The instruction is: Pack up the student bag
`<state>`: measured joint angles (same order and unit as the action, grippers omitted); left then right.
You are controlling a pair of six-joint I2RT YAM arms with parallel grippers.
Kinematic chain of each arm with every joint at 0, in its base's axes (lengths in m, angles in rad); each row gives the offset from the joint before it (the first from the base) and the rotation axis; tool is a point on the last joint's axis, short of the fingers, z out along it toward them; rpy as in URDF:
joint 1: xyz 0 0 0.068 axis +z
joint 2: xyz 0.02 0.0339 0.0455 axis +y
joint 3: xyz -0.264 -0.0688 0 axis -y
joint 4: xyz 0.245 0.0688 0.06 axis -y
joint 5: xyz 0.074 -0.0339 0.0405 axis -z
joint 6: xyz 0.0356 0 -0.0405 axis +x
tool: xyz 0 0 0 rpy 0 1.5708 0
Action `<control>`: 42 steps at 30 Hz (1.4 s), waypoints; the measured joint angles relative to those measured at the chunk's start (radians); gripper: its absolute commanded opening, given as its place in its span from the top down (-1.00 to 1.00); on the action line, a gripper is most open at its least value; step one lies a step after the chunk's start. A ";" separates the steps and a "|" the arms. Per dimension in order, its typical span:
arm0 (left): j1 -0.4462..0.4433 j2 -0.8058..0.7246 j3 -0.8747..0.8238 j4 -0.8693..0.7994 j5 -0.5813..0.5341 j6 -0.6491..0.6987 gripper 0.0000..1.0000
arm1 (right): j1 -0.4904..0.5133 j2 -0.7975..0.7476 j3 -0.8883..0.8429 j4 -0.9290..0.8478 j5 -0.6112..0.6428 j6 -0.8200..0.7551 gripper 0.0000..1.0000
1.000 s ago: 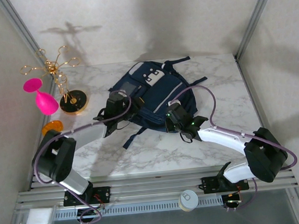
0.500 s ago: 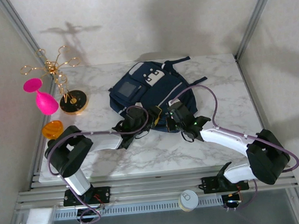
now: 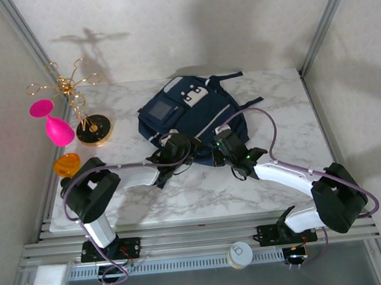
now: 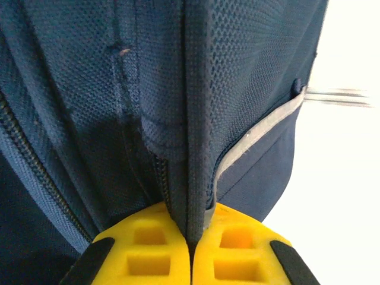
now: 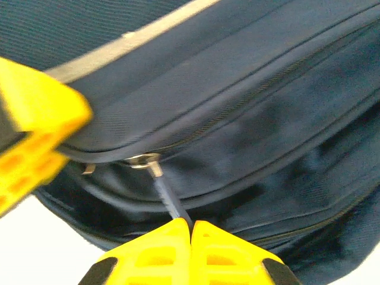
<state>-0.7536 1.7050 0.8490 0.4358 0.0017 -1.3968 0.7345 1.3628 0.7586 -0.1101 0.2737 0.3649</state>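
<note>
The student bag (image 3: 194,112) lies flat on the marble table (image 3: 182,196), about the middle and toward the far side. Its front pocket with the light stripe faces up, and dark straps trail off its far-right corner and its near edge.

Both grippers sit at the bag's near edge, crowded just beside each other. The left gripper (image 4: 190,246) is closed, its yellow fingertips pinching a raised seam of navy fabric; a zip runs down to the left of that seam and the pale stripe lies to the right. The right gripper (image 5: 190,230) is closed too, clamped on the dark zip pull (image 5: 169,199). The pull leads up to a metal slider (image 5: 142,160) on a curving zip. In the right wrist view the left gripper's yellow fingers show at the left edge, close to that slider.

A purple cable (image 3: 265,119) from the right arm loops over the bag's right side.

Well apart, toward the table's left edge, a gold wire stand (image 3: 72,86) rises from a round base. A pink goblet (image 3: 54,126) is tilted just beside it; whether it hangs from the stand I cannot tell. An orange dish (image 3: 67,164) lies nearer, close to the left arm's elbow. Below the table's near edge, a white round container (image 3: 240,253) sits on the rail between the arm bases.
</note>
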 measured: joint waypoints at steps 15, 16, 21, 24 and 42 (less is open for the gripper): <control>0.305 -0.362 -0.192 -0.267 0.243 0.325 1.00 | 0.050 -0.015 0.042 0.001 -0.123 -0.023 0.62; 0.301 -0.362 -0.195 -0.255 0.251 0.313 1.00 | 0.068 0.011 0.072 0.007 -0.152 -0.017 0.46; 0.283 -0.360 -0.196 -0.216 0.264 0.257 1.00 | 0.097 0.102 0.148 0.064 -0.245 -0.012 0.22; 0.277 -0.354 -0.196 -0.201 0.265 0.240 1.00 | 0.097 0.148 0.177 0.070 -0.293 -0.011 0.11; 0.274 -0.347 -0.196 -0.186 0.263 0.217 1.00 | 0.092 0.346 0.293 0.122 -0.400 -0.016 0.58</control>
<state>-0.4793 1.3582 0.6525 0.2497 0.2646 -1.1793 0.8261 1.7088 1.0515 0.0120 -0.1261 0.3485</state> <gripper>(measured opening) 0.041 0.252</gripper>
